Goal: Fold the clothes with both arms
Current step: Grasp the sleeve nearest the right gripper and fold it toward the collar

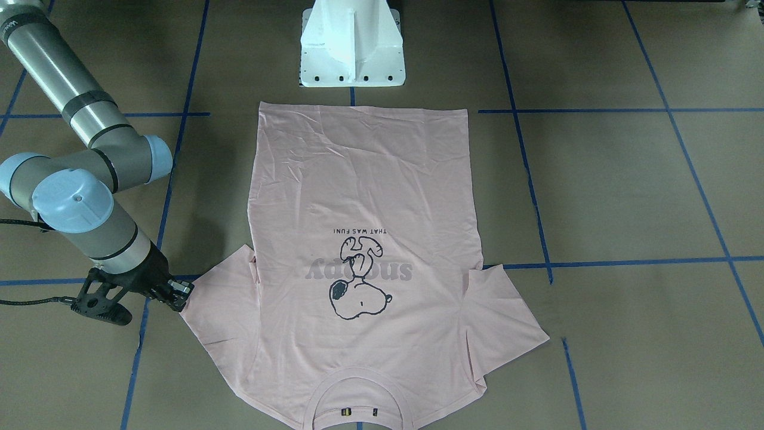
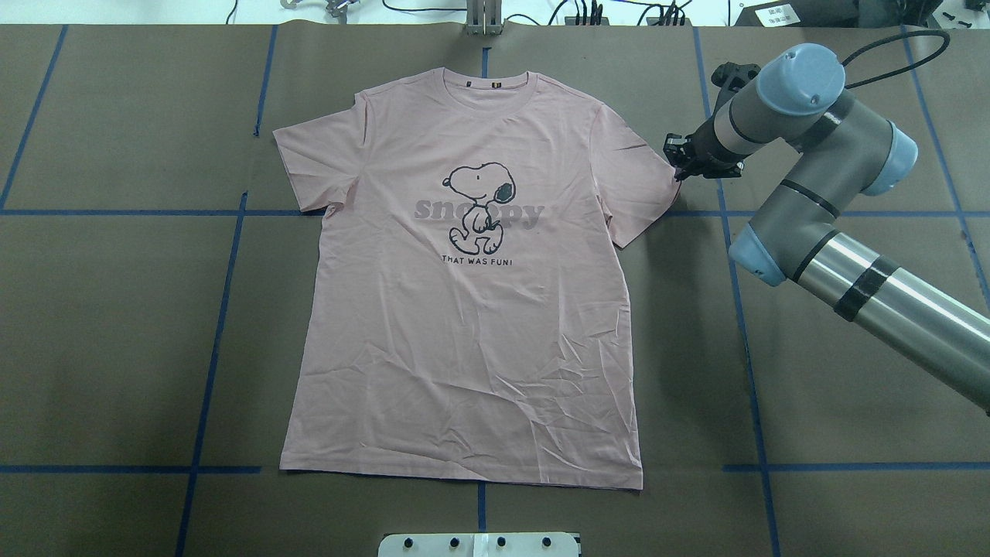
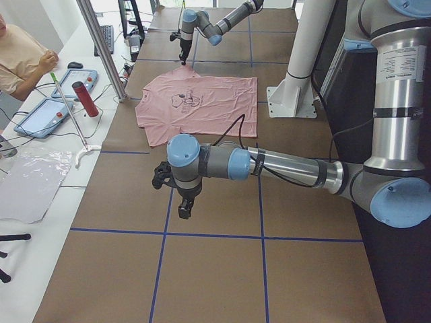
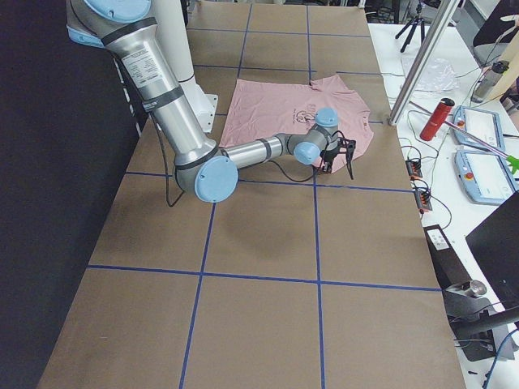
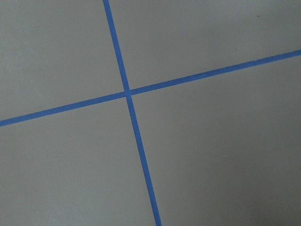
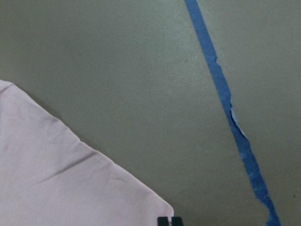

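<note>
The left gripper (image 3: pixel 183 210) shows only in the side view from the robot's left, hanging over bare table (image 2: pixel 116 309) well apart from the garment, so whether its jaws are parted cannot be told; its wrist camera sees only crossed blue tape (image 5: pixel 127 92). The pale pink T-shirt (image 2: pixel 464 348) lies spread flat and face up at the table's middle, with the collar (image 2: pixel 486 81) on the far side from the robot and the hem (image 2: pixel 464 473) towards it. The left sleeve (image 2: pixel 313 166) is spread outward; the dog print (image 2: pixel 479 209) sits on the chest; fine creases cross the lower body. The cloth looks thin, light and limp, likely to sag and drag on the table rather than hold a shape, so it is best taken at edges and corners, a sleeve tip or hem corner, with a shallow pinch of both layers. The right sleeve (image 2: pixel 638 182) ends just at the right gripper (image 2: pixel 679 164); its fingertips (image 6: pixel 163 221) stand close together at that sleeve's corner, with the cloth caught between them.
</note>
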Motion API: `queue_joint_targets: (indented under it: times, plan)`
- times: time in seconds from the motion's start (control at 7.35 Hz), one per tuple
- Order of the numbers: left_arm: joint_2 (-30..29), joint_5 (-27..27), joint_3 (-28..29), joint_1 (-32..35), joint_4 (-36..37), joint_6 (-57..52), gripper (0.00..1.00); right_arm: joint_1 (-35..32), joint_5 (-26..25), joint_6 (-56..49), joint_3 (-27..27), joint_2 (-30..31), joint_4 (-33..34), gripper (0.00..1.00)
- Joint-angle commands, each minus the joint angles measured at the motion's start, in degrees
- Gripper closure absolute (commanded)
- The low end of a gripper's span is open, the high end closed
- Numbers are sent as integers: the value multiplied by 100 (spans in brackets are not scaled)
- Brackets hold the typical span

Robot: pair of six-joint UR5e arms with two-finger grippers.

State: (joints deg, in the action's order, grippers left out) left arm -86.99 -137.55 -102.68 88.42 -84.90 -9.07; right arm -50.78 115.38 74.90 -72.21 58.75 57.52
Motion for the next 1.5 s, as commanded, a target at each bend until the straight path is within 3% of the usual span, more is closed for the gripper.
queue_joint_targets:
  times: [0.0,0.14,0.27,0.41,0.54,0.82,0.95,1.09,1.36]
  plan:
    - [15,-35,-6,0,0,-7,0,50,55,296,-414,-275,477,100]
    - [15,-35,3,0,0,-7,0,199,-41,514,-512,-442,610,100]
    - [15,-35,-6,0,0,-7,0,522,-538,891,-374,-783,690,100]
    - [6,-27,-6,0,0,-24,0,708,-943,1260,124,-1195,665,100]
    - [6,-1,20,0,-9,-129,0,762,-1034,1351,598,-1582,630,100]
    - [15,9,38,0,0,-130,0,815,-1359,1351,865,-1805,621,100]
    - [15,9,47,0,-9,-130,0,815,-1534,1351,1328,-2041,368,100]
    - [15,-9,55,0,-9,-86,0,815,-1675,1351,1541,-2078,-69,1]
    - [6,-418,-50,-9,-506,-60,0,807,-1686,1395,1474,-2096,-91,0]
